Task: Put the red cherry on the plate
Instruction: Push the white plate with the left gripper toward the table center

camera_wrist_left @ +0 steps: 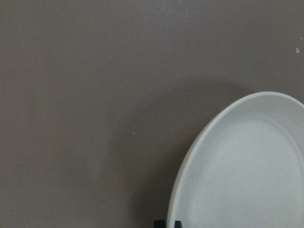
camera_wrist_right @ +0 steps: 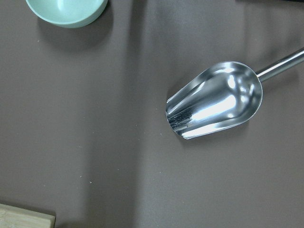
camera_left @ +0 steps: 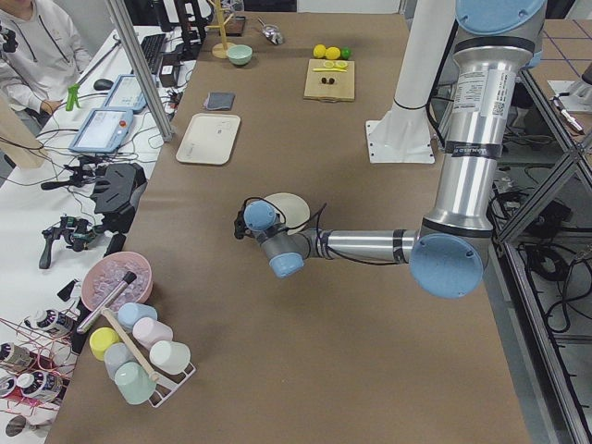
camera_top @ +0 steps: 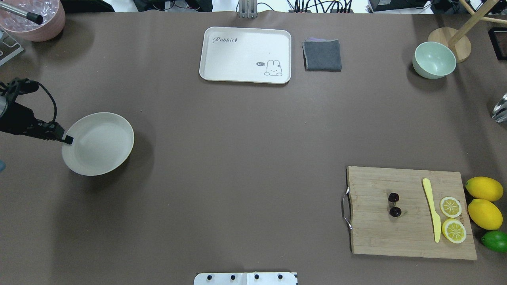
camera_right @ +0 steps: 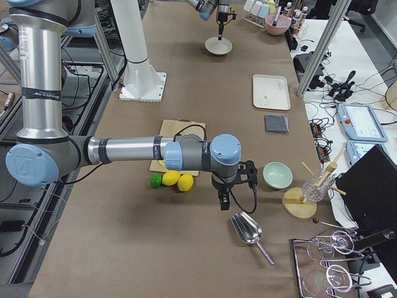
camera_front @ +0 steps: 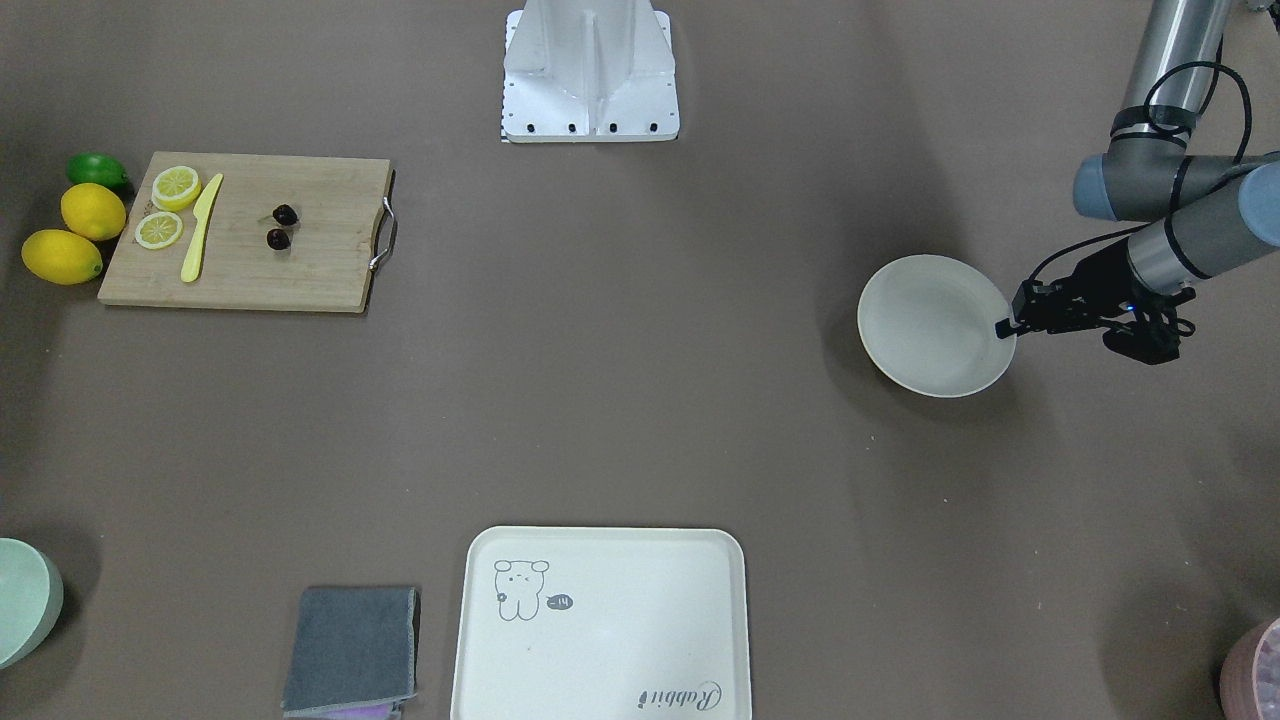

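The red cherry point(camera_top: 394, 205), a joined pair of dark glossy fruits, lies in the middle of a wooden cutting board point(camera_top: 376, 237) on the table's right side; the front view shows the red cherry point(camera_front: 280, 227) too. Far off on the left side is the cream-white plate point(camera_top: 99, 144). My left gripper point(camera_top: 68, 139) is shut on the plate's rim at its outer edge, and the left wrist view has both fingertips point(camera_wrist_left: 160, 222) astride that rim. My right gripper point(camera_right: 222, 208) hangs over the table beyond the lemons; whether it is open or shut I cannot tell.
On the board lie a yellow knife point(camera_top: 431, 209) and two lemon slices point(camera_top: 451, 206); two lemons point(camera_top: 484, 189) and a lime point(camera_top: 495, 241) sit beside it. A rabbit tray point(camera_top: 237, 71), grey cloth point(camera_top: 322, 55), green bowl point(camera_top: 433, 59) and metal scoop point(camera_wrist_right: 213, 99) occupy the far side.
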{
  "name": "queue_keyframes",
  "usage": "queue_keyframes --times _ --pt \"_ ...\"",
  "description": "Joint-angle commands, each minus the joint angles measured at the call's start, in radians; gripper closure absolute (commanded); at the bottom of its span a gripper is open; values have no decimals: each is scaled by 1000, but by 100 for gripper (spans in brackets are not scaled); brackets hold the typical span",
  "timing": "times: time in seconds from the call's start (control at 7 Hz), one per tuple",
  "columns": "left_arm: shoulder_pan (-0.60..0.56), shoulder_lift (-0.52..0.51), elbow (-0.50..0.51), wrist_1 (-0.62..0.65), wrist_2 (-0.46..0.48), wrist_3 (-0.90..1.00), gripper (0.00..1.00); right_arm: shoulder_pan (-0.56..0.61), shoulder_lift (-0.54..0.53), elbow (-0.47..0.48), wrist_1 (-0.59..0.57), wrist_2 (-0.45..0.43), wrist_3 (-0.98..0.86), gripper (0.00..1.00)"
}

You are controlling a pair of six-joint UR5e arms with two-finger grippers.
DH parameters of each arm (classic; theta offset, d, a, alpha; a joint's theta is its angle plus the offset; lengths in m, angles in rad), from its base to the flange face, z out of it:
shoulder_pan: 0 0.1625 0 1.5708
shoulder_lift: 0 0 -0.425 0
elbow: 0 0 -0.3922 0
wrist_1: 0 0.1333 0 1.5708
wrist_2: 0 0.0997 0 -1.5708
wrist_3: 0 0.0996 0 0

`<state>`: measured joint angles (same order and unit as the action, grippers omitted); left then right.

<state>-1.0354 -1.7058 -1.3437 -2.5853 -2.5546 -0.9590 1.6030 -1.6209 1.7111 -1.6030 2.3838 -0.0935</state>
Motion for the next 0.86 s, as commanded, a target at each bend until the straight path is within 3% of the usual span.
queue_keyframes --times 0.0,0.43,0.71 --pt "-17 -116 -3 23 -71 -181 100 0 0 1 0 2 0 0" --pt "26 -259 -55 43 -38 -424 100 0 1 1 0 3 2 0" --pt "160 -325 -151 243 130 -445 100 0 1 1 0 3 2 0"
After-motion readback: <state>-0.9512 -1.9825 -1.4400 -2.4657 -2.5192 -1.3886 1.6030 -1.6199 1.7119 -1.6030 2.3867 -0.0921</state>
